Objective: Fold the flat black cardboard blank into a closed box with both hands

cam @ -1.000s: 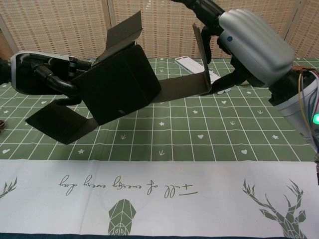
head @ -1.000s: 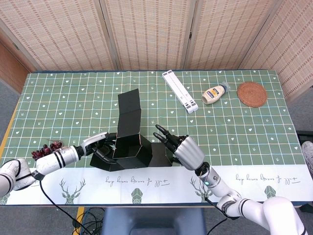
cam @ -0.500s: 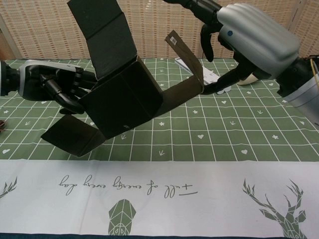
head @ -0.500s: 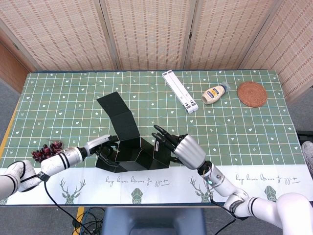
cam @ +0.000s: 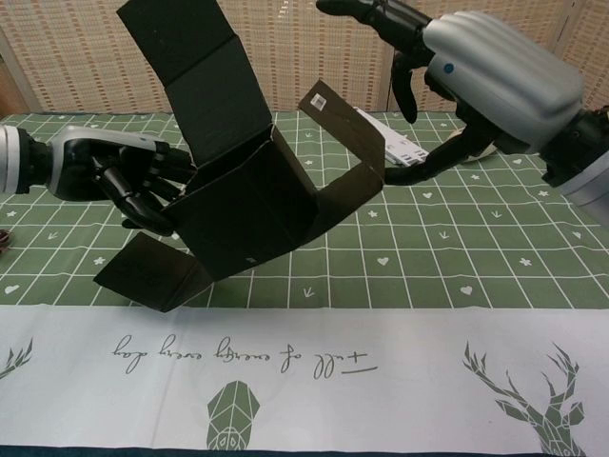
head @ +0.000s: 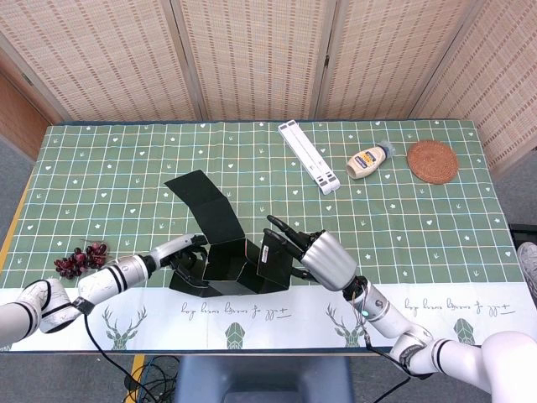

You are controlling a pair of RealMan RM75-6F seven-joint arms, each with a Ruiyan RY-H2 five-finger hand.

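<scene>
The black cardboard blank (head: 225, 252) is held half-formed near the front edge of the table (head: 126, 176), above the green patterned cloth, its body raised into an open tube. A long lid panel (cam: 195, 71) stands up from its top and leans away toward the screens, and a bottom flap (cam: 150, 276) hangs out above the cloth at the left.

The left hand (cam: 119, 176) grips the left end of the box, dark fingers (cam: 143, 195) curled around the edge of the wall. The right hand (cam: 476, 67) is spread, with its thumb pressing behind the right side flap (cam: 344, 129), which carries a small white label; the other fingers (cam: 366, 9) reach out above it. From the head camera the right hand (head: 315, 256) rests against the box's right end.

Further back lie a white folded stand (head: 310, 157), a mayonnaise bottle (head: 369, 159) and a round woven coaster (head: 433, 161). A bunch of dark grapes (head: 77, 256) lies by the left forearm.
</scene>
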